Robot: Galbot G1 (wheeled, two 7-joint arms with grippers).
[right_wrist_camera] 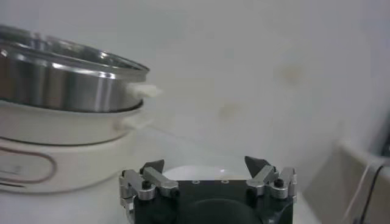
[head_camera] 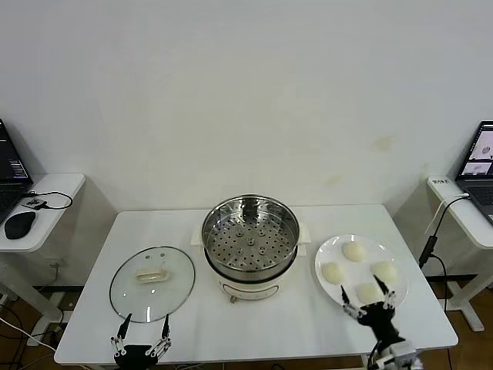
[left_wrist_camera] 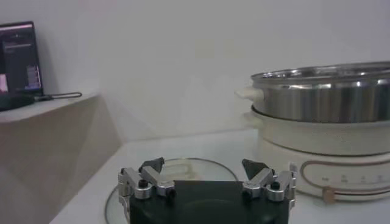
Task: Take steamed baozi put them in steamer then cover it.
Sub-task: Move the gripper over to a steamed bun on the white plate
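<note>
Head view. White worktop (head_camera: 254,324) against a pale wall. Steamer (head_camera: 250,240) at centre: steel pot with perforated tray bare, seated on cream base. Cover (head_camera: 152,283) lying flat on the worktop at 9 o'clock from the steamer, just beside it, cream handle up. White plate (head_camera: 360,270) at 3 o'clock from the steamer, near but apart. Four steamed baozi (head_camera: 353,250) on the plate, none in the pot. Left gripper (head_camera: 143,327) at the front worktop edge, at 6 o'clock of the cover, fingers spread wide, holding nothing, tips over the lid's near rim. Right gripper (head_camera: 370,297) at 6 o'clock of the plate, fingers spread wide, empty, tips either side of the nearest bun; contact not determinable. Side desks at both edges, with a laptop (head_camera: 11,166) and mouse (head_camera: 19,224) at far left.

Left wrist view. Left gripper (left_wrist_camera: 203,164) fingers wide apart, nothing between them. Cover (left_wrist_camera: 183,173) glass rim visible directly beyond the fingers. Steamer (left_wrist_camera: 323,122) ahead and to one side, pot upright on base. Laptop (left_wrist_camera: 18,64) on the side desk in the background.

Right wrist view. Right gripper (right_wrist_camera: 205,164) fingers wide apart, gripping nothing. Pale rounded surface (right_wrist_camera: 198,173) between the fingers, bun or plate not distinguishable. Steamer (right_wrist_camera: 61,115) off to one side, handles (right_wrist_camera: 146,91) projecting.
</note>
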